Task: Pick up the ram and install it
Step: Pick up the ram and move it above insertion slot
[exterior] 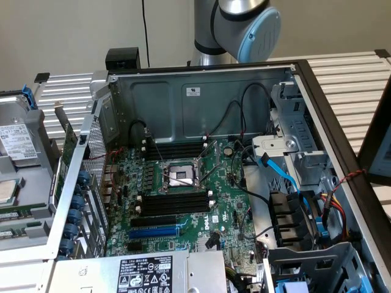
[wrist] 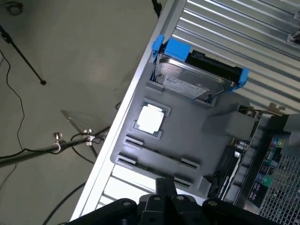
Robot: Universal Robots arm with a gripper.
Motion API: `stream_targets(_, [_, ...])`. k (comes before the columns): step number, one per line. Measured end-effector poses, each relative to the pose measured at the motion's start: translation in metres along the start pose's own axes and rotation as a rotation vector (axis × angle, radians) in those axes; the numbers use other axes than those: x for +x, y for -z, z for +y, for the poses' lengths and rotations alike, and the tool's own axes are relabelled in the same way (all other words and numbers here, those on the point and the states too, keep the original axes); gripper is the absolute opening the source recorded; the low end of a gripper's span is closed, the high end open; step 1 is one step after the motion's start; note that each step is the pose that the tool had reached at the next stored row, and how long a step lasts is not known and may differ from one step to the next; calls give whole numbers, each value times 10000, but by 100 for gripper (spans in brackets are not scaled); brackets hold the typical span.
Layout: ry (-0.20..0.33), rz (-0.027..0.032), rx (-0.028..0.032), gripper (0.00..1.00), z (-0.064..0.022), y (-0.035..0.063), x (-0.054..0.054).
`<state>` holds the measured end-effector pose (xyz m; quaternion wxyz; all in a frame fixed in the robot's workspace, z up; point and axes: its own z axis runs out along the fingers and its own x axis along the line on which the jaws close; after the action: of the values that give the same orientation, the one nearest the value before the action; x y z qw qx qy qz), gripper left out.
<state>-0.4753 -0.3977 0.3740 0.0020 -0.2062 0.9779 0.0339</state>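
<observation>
Thin green ram sticks (exterior: 15, 214) stand on edge in the holders of a grey tray (exterior: 30, 241), at the exterior view's left beside the open computer case. From the wrist camera, one ram stick (wrist: 159, 151) runs between two grey clips on the tray (wrist: 187, 131). My gripper (wrist: 164, 183) hangs above the tray's edge close to the ram, shut with nothing in it. The motherboard (exterior: 183, 201) lies in the case with black memory slots (exterior: 174, 203) on both sides of the CPU socket (exterior: 178, 177).
The tray also holds a hard drive (wrist: 194, 82) in a blue bracket and a square processor chip (wrist: 151, 118). A blue expansion slot (exterior: 153, 232), loose cables (exterior: 287, 177), drive bays and a power supply (exterior: 146, 273) crowd the case. The arm's joint (exterior: 244, 24) rises behind it.
</observation>
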Motion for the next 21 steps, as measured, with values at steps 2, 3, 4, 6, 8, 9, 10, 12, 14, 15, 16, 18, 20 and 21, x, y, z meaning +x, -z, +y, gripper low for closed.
stream_targets(2, [365,24,-7,11,0,0,0])
stream_targets(3, [553,37,-10,11,0,0,0])
stream_targets(4, [739,49,-13,11,0,0,0])
stream_targets(6, [1098,73,-20,11,0,0,0])
stream_targets(8, [1457,96,-26,11,0,0,0])
stream_targets(9, [1637,108,-30,11,0,0,0])
stream_targets(10, [1816,120,-33,11,0,0,0])
stream_targets(12, [2180,143,-39,11,0,0,0])
stream_targets(14, [2556,168,-46,11,0,0,0])
stream_targets(15, [2729,180,-49,11,0,0,0])
stream_targets(16, [2910,191,-53,11,0,0,0])
stream_targets(18, [3273,214,-59,11,0,-1,0])
stream_targets(20, [3632,239,-66,11,0,0,0])
stream_targets(21, [3818,251,-69,11,0,0,0])
